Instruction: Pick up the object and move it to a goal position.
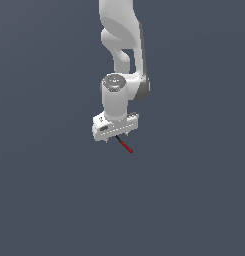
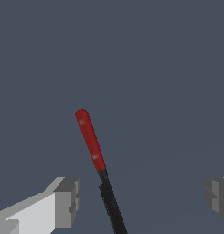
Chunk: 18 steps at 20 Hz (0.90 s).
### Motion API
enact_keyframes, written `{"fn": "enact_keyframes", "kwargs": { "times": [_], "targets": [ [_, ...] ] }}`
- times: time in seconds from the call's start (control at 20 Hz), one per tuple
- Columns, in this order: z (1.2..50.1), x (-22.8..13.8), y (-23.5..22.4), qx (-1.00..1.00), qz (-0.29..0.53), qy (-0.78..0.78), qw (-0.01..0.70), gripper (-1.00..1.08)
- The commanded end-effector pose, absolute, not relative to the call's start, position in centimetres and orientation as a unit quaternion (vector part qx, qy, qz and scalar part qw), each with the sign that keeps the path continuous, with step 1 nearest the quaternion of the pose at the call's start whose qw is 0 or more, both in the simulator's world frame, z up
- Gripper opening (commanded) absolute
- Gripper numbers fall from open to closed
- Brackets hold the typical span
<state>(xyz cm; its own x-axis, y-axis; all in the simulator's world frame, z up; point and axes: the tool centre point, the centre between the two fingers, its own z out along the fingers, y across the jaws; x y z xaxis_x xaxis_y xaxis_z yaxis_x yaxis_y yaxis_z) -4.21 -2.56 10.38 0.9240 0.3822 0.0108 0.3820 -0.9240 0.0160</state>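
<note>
1. Item: one long thin object, glossy red over its rounded far end, matte black over the rest seen in the wrist view (the black stretch runs out of that frame, so its full length cannot be told there). Straight, no bend.

2. Same object in the exterior view (image 1: 126, 145): a very small sliver, black at the end nearest the gripper, red at the outer end, slanting down toward the exterior view's right, far smaller than the arm.

3. Location of the object: just beneath the white two-fingered gripper (image 1: 117, 139), its black end rising into the gap between the fingers. Whether it lies on the plain slate-grey surface (image 1: 194, 200) or hangs above it cannot be told; the grey field shows no edge or corner to place it by.

4. Count: one object; one white jointed robot arm (image 1: 121, 45); one gripper; two grey finger pads (image 2: 67, 201) seen in the wrist view.

5. Gripper state: spread wide. In the wrist view (image 2: 141, 201) the two pads stand far apart, with the black part between them and clear grey space on either side (neither pad touches it).

6. Exterior view only: the arm's full upright posture, the wrist cylinder, the gripper body with short fingertips pointing down.

7. Wrist view only: the wide finger gap, the red-to-black colour join, two small highlights on the red part.
</note>
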Motion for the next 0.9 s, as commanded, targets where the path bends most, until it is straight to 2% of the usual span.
{"fn": "enact_keyframes", "kwargs": {
  "times": [0.0,0.45,0.85],
  "targets": [
    [9.2,-5.3,-2.4,0.973,0.005,0.231,0.006,1.00],
    [6.6,-8.3,-1.8,0.947,0.001,0.320,0.002,1.00],
    [5.8,-9.3,-1.5,0.937,0.000,0.349,0.000,1.00]
  ]
}}
